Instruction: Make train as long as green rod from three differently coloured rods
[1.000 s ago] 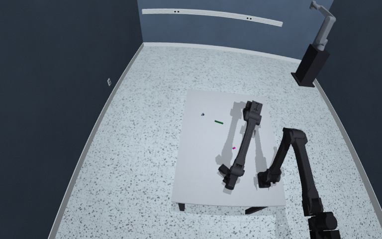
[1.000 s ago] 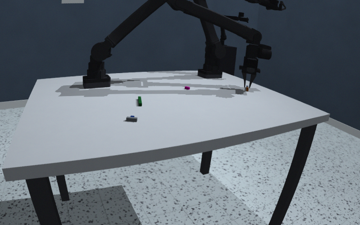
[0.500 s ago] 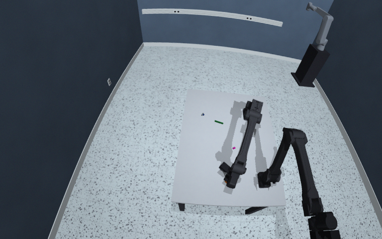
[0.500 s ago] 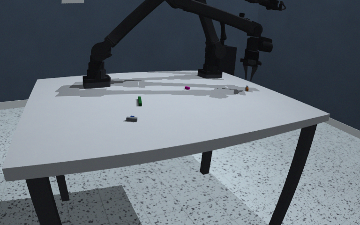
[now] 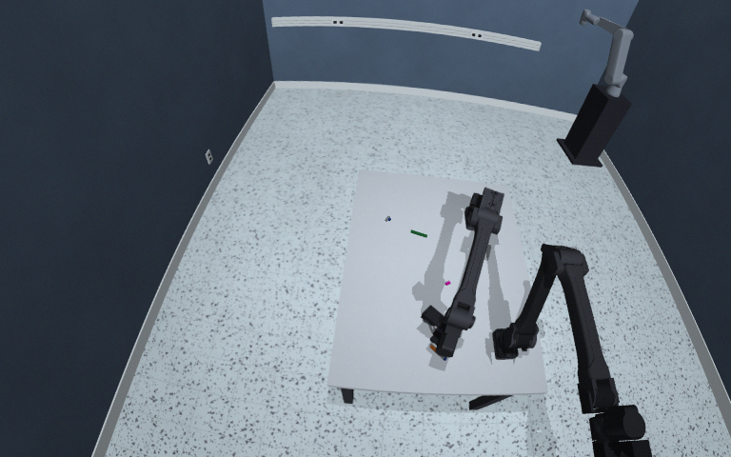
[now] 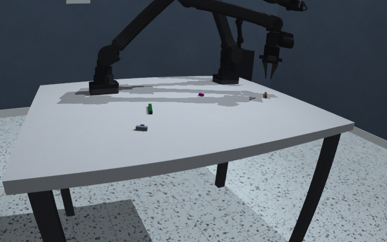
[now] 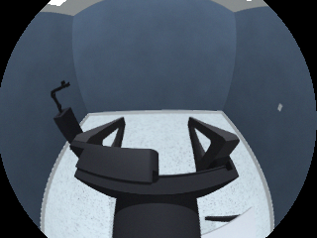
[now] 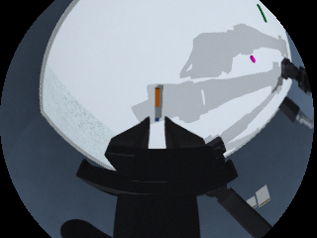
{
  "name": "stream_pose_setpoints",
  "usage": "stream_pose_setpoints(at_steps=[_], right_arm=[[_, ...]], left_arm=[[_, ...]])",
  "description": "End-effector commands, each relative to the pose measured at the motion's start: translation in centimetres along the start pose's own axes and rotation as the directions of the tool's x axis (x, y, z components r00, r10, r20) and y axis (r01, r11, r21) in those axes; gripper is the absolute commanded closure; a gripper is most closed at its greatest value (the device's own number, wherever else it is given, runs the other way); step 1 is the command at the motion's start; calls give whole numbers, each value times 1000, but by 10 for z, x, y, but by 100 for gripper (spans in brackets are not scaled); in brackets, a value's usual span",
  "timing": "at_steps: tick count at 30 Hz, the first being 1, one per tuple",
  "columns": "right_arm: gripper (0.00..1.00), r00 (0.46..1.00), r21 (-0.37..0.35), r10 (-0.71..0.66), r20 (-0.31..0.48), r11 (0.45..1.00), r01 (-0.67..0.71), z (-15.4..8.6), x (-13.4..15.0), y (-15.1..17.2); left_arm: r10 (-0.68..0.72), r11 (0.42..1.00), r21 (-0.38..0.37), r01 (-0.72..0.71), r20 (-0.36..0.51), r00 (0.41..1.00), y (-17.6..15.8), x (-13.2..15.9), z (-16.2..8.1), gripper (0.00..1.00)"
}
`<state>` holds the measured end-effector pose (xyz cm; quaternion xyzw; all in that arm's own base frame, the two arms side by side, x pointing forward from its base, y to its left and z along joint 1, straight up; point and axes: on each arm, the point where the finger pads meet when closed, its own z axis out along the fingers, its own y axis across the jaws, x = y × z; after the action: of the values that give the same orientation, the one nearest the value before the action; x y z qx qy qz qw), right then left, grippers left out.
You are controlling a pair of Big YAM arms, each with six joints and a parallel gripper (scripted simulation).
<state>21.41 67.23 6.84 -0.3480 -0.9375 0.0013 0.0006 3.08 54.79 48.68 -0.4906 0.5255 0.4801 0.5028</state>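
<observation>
Lighting dim and cool; walls deep blue, sinking toward black at sides of top view. White table (image 5: 377,301) (image 6: 182,136) (image 8: 124,45) pale grey, free of harsh glare. Broad grey arm shadows with crisp edges across tabletop; table's own shadow dark on speckled floor (image 5: 258,215) (image 6: 285,182) (image 7: 154,134) in exterior view. Black arms lose surface detail. Both wrist views circular, corners black, straight lines bowed near rim. Small rods slightly pixelated. Light source itself cannot be made out.
</observation>
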Motion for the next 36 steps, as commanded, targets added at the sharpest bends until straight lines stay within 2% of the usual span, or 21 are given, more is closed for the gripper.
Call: stream_pose_setpoints(at_steps=[1, 2, 36], right_arm=[[77, 999, -82, -7, -32, 997, 4, -57, 14, 10], [0, 999, -82, -7, -32, 997, 4, -57, 14, 10], [0, 1000, -75, -7, -30, 997, 5, -52, 14, 10]], left_arm=[[-11, 1000, -10, 12, 34, 999, 5, -14, -4, 0], [-11, 1000, -10, 12, 34, 999, 5, -14, -4, 0], [-11, 1000, -10, 12, 34, 999, 5, -14, -4, 0]])
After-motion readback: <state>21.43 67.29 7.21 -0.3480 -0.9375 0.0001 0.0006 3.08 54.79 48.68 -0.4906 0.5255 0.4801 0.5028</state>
